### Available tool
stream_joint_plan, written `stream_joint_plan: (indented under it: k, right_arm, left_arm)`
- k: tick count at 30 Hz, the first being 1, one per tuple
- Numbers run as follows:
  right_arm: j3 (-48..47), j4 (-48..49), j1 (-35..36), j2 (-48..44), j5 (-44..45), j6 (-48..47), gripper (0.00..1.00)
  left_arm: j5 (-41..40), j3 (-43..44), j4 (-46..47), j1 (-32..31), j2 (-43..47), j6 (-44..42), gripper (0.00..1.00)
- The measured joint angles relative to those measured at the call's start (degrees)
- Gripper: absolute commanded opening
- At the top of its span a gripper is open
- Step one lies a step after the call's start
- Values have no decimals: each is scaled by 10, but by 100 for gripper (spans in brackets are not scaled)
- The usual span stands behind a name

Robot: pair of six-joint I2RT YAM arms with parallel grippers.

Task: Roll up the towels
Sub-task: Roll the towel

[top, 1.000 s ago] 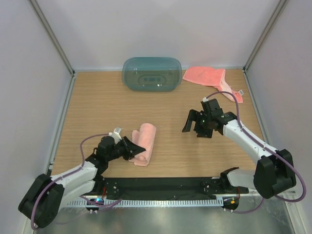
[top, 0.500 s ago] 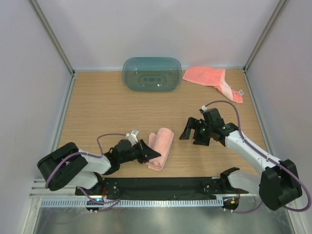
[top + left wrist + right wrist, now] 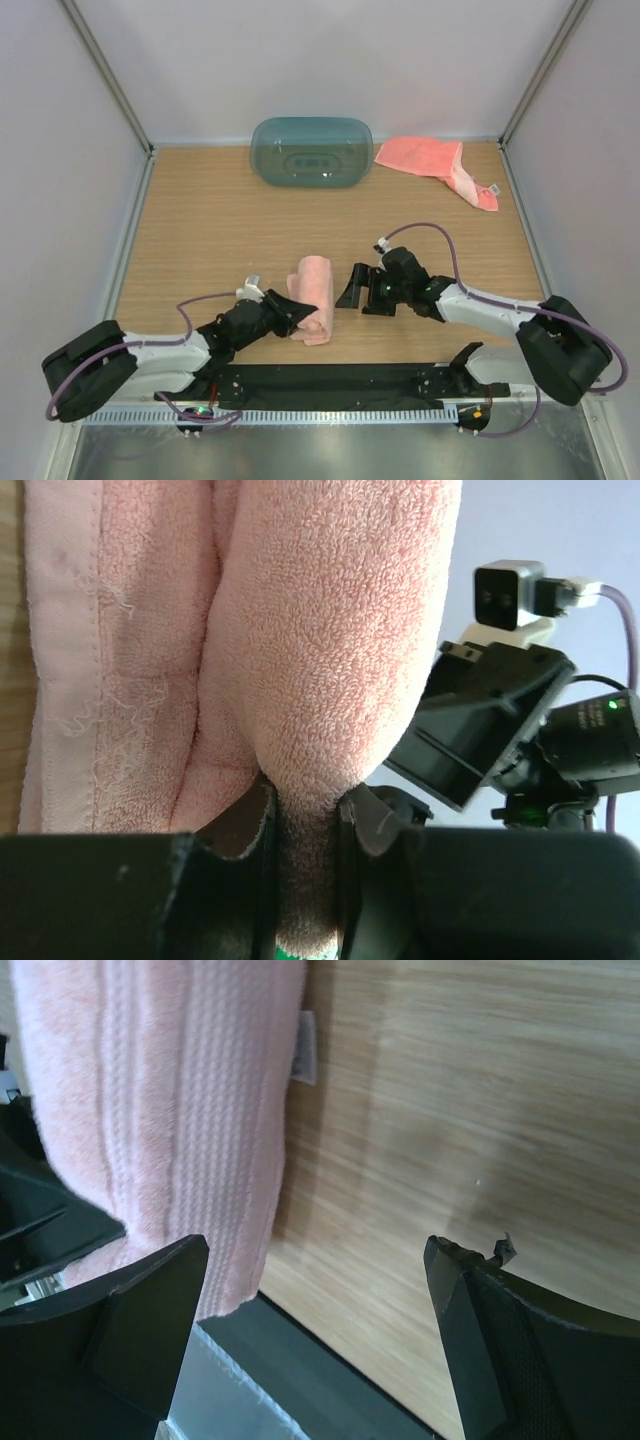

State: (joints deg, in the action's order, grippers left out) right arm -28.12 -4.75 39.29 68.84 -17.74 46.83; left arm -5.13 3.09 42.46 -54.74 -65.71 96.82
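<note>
our left fingers [image 3: 245, 825] are nearly closed, pinching the near end of the rolled towel [image 3: 313, 285], which lies at the front middle of the tabletop [image 3: 200, 230]. our right fingers [image 3: 140, 1310] stand wide apart and grip nothing (they sit low, just beside the roll's right flank). the second towel [image 3: 430, 160] lies crumpled at the far right, beside the teal tub [image 3: 311, 152].

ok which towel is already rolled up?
The front towel, pinched in the left hand. The back towel lies loose and unrolled at the far right, beside the tub.
</note>
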Motion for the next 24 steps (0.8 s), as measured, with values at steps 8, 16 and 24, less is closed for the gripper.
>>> stream_joint_plan:
  k: [8,16,24]
  right_arm:
    - [20,219,7,122,-8,50,100]
    - [27,416,23,222,-33,105,100]
    - [-14,459,79,282,-32,112,100]
  left_arm:
    - [-30,0,-289,0,226,35,0]
    - [-42,2,-435,0,316,40,0]
    - [-29,30,-375,0,181,48,0]
